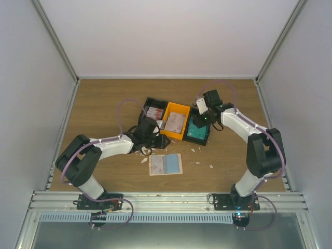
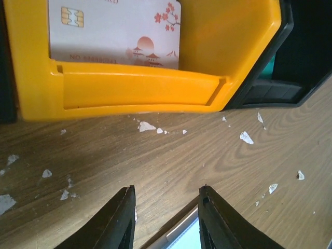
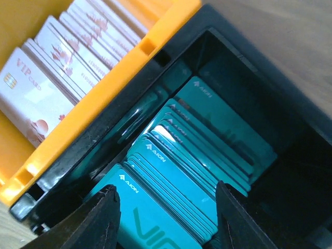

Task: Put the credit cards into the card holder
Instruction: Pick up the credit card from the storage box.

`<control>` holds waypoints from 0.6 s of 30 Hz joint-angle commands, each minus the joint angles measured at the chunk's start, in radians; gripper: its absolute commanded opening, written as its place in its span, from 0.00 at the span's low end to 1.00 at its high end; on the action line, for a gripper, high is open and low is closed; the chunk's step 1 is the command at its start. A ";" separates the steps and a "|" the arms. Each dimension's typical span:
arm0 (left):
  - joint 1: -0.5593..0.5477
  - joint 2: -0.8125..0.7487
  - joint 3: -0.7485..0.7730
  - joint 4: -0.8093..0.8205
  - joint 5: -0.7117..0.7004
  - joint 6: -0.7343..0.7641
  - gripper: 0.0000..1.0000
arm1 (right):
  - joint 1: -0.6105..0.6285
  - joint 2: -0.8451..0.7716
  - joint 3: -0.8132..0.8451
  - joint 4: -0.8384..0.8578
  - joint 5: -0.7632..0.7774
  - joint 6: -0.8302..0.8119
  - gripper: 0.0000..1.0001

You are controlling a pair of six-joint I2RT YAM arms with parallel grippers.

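The card holder [image 1: 166, 164] lies open on the table, with a pinkish card in its left half and a pale teal one in its right; one corner shows in the left wrist view [image 2: 181, 236]. My left gripper [image 1: 144, 147] [image 2: 167, 194] is open and empty just above the table, between the holder and the orange bin. A white card with red blossoms [image 2: 114, 33] stands in that bin. My right gripper [image 1: 199, 122] [image 3: 166, 192] is open, its fingers above a stack of teal cards [image 3: 192, 161] in the right black bin, not closed on them.
The three-bin tray stands mid-table: a black left bin [image 1: 154, 111] with red-blotched cards, an orange middle bin [image 1: 175, 122] [image 3: 171, 21] with white cards [image 3: 67, 67], and a black right bin [image 1: 198, 130]. White scraps [image 2: 146, 126] lie scattered on the wood around the holder.
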 commanded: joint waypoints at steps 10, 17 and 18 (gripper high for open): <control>-0.044 0.104 0.061 0.027 -0.062 0.008 0.32 | 0.072 0.175 0.072 -0.090 0.077 -0.106 0.58; -0.033 0.102 0.084 -0.030 -0.160 0.032 0.32 | 0.089 0.235 0.111 -0.128 -0.003 -0.121 0.61; -0.029 0.100 0.082 -0.030 -0.164 0.031 0.32 | 0.091 0.241 0.117 -0.138 -0.021 -0.120 0.61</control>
